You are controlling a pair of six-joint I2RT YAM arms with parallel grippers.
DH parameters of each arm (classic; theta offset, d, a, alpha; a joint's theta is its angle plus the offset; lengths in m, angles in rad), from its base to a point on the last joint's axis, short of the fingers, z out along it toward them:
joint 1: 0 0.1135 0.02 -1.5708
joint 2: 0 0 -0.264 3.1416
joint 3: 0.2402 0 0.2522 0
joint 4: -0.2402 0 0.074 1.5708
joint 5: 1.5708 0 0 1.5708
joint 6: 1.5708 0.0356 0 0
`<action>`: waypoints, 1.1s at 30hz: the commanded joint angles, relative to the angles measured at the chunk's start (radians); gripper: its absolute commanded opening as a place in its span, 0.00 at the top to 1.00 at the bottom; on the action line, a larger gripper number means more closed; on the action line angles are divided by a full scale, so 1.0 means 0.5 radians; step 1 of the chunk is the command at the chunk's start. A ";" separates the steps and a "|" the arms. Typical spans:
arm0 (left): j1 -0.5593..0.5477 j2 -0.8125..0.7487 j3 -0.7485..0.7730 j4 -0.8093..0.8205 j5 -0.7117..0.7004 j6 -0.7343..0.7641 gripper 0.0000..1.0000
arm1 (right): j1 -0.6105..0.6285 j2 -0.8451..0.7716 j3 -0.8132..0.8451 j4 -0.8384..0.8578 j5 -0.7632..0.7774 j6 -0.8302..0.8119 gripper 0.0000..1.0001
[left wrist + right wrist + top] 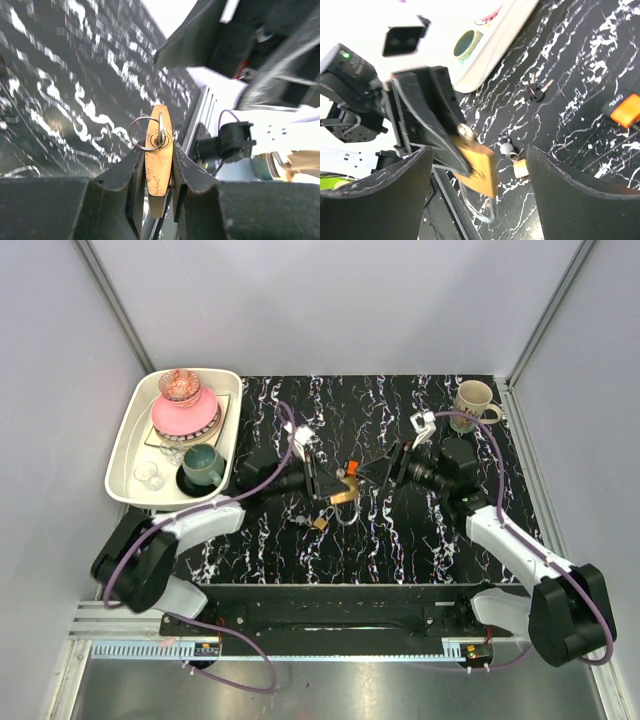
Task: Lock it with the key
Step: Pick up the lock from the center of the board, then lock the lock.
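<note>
My left gripper (pixel 158 154) is pinched narrow on the flat sides of the brass padlock (pixel 159 172). Its keyhole end points back toward the wrist, and a plain metal key (pixel 160 131) on a ring (pixel 142 134) sits in it. My right gripper (pixel 480 149) stands wide and holds nothing, facing that lock. The orange key (pixel 626 110) seems to lie on the table (pixel 580 60) beyond my right finger, off to the side. I judge the job now is fetching it: come down over the orange head and pinch it square, blade left free, with the left grip steady. A small padlock (pixel 520 168) and small keys (pixel 538 91) crowd the table near the lock. Bare table lies to the right, with the tray (pixel 125 445) and mug (pixel 474 400) well apart
</note>
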 commanded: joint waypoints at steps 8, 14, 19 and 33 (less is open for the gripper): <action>0.193 -1.231 -0.468 0.387 -0.849 -0.092 1.00 | -0.005 -0.129 0.197 0.129 -0.364 0.143 0.16; 0.206 -1.931 -0.845 0.473 -1.322 -0.151 1.00 | 0.166 -0.044 0.246 0.282 -0.398 0.180 0.16; 0.209 -2.342 -1.002 0.360 -1.638 -0.127 1.00 | 0.357 0.174 0.305 0.534 -0.417 0.293 0.18; 0.209 -2.306 -0.941 0.384 -1.544 -0.102 1.00 | 0.731 0.604 0.513 1.016 -0.374 0.600 0.27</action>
